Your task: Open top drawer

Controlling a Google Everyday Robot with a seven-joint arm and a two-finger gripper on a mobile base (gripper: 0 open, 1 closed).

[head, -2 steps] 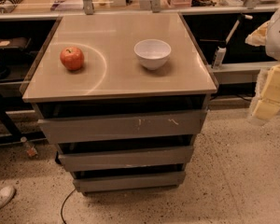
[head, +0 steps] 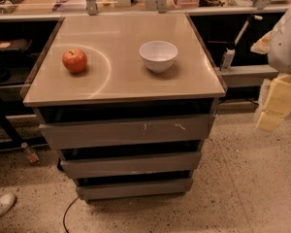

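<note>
The top drawer (head: 126,131) is the widest grey handleless front, just under the cabinet's tan top (head: 121,76). It has small pale scratches right of centre, and a dark gap runs above it. Its front stands slightly back under the top's edge. My gripper (head: 275,103), pale yellow, hangs at the right edge of the camera view below the white arm (head: 286,38). It is to the right of the cabinet, higher than the drawer and apart from it.
A red apple (head: 74,60) and a white bowl (head: 158,56) sit on the cabinet top. Two narrower drawer fronts (head: 131,164) lie below the top drawer. A dark shelf unit (head: 9,57) stands at the left, a shoe (head: 1,206) lies at the lower left, and a cable (head: 67,215) runs along the floor.
</note>
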